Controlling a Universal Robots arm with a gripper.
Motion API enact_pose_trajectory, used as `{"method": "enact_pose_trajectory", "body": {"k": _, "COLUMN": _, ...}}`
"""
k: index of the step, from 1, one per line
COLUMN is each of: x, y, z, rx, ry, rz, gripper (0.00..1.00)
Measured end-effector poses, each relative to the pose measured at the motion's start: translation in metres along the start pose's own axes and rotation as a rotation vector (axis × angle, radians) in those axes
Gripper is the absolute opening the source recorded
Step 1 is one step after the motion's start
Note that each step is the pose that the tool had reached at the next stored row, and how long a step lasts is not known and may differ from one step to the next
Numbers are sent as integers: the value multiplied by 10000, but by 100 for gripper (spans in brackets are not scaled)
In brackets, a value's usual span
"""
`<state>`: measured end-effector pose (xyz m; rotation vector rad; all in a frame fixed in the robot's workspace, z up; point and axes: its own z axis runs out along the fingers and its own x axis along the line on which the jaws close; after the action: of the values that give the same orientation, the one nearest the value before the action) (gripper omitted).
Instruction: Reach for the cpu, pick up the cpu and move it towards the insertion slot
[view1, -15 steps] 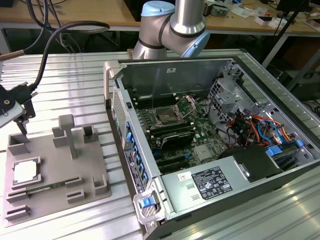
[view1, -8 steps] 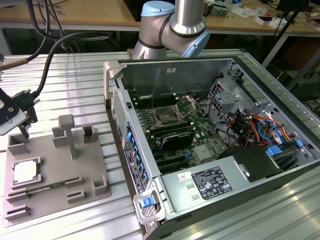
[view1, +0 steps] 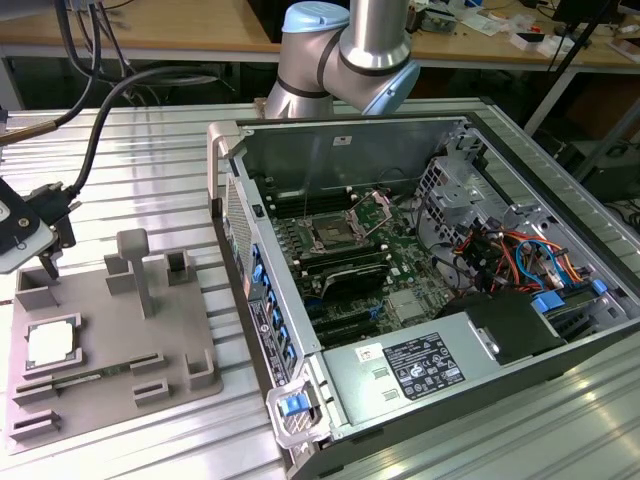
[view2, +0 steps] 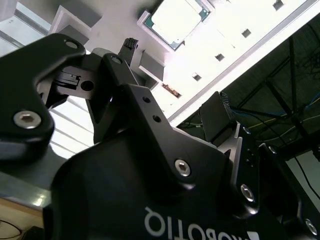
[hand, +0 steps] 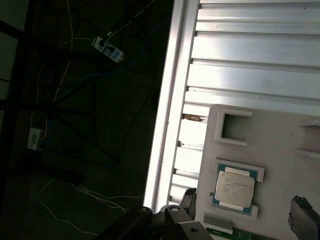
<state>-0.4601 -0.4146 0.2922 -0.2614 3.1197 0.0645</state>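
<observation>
My gripper is wide open and holds nothing. In the first wrist view its two fingers stand well apart, and the cpu shows between them, untouched.

In the exterior view I hang over the far corner of the grey tray, at the exterior view's left. One fingertip is near a raised block and clear of the cpu.

The cpu lies flat, silver top up, in a square framed pocket of the tray. That pocket is on the side of the tray toward the exterior view's left. A narrow strip lies in the long groove just beside the pocket; I cannot tell what it is.

The tray rests on the ribbed metal table, just beside the open case.

Inside the case a green board lies flat. The slot sits on the board toward the back wall, a dark square in a shiny frame, well apart from me and from the cpu.

Red, blue and orange cables crowd the case's end at the exterior view's right. A labelled box lies along its near wall.
</observation>
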Motion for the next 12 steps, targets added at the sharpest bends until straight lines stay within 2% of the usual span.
{"method": "enact_pose_trajectory", "body": {"k": 12, "x": 1, "y": -2, "z": 51, "rx": 0, "ry": 1, "rz": 0, "gripper": 78}}
